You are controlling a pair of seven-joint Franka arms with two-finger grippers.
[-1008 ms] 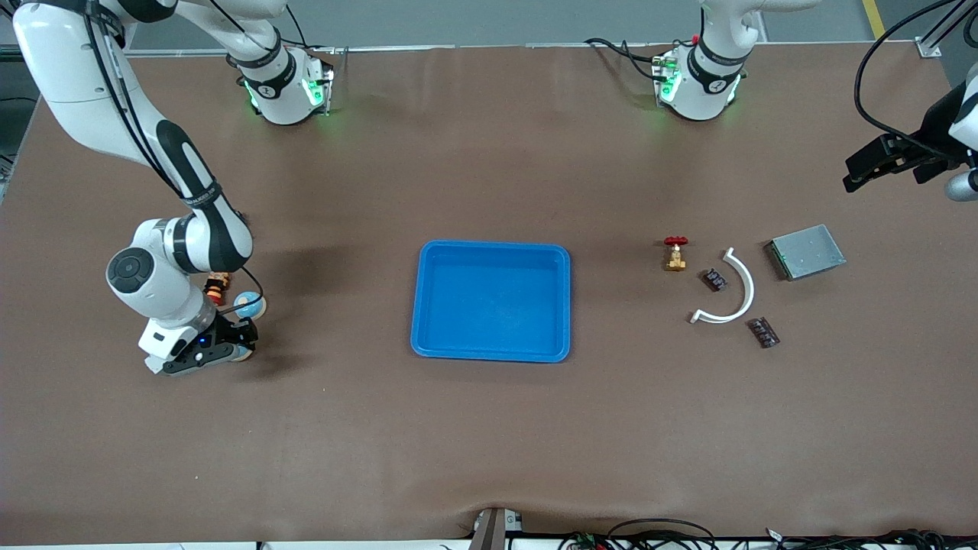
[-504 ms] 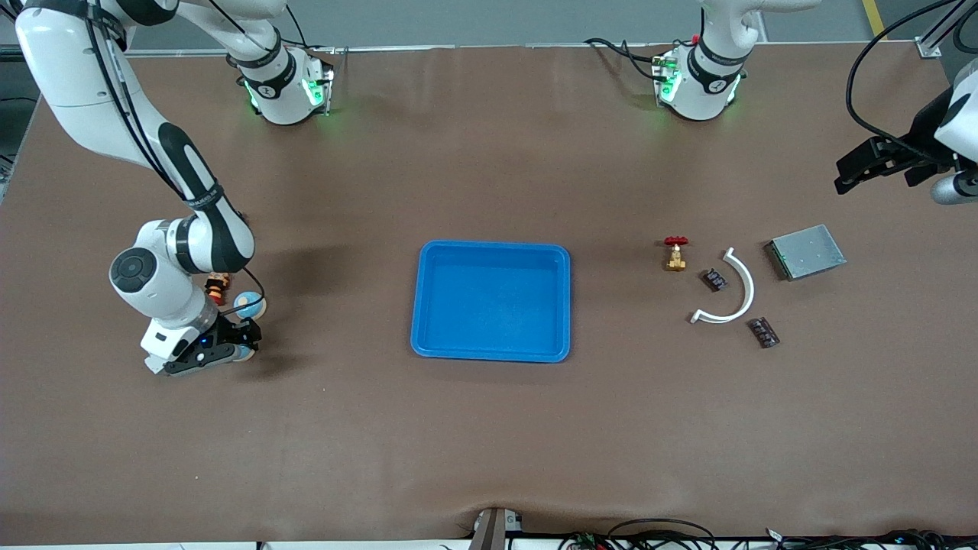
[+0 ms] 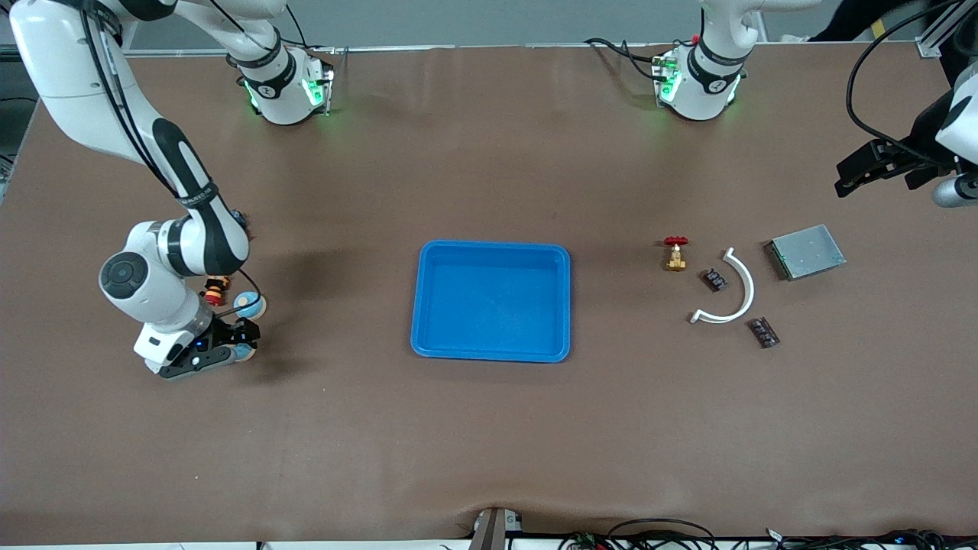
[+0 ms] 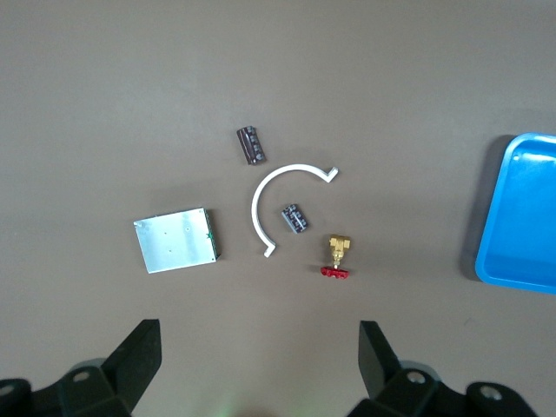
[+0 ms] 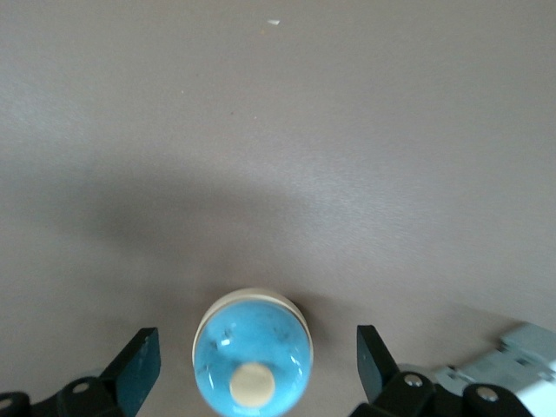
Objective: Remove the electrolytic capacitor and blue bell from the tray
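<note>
The bell (image 5: 252, 352), a glossy blue dome on a cream base with a cream button on top, is standing upright on the table toward the right arm's end. Two small dark capacitors are lying toward the left arm's end, one (image 3: 715, 279) farther from the front camera than the other (image 3: 763, 333).

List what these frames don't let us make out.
- Bell under the right pincer: contact with the fingers unclear in the right wrist view; the pincer hides most of it in the front view.
- Orange part: half hidden by the right arm in the front view.
- Two dark components: too small to identify.
- Left pincer: fingertips not distinguishable in the front view.
</note>
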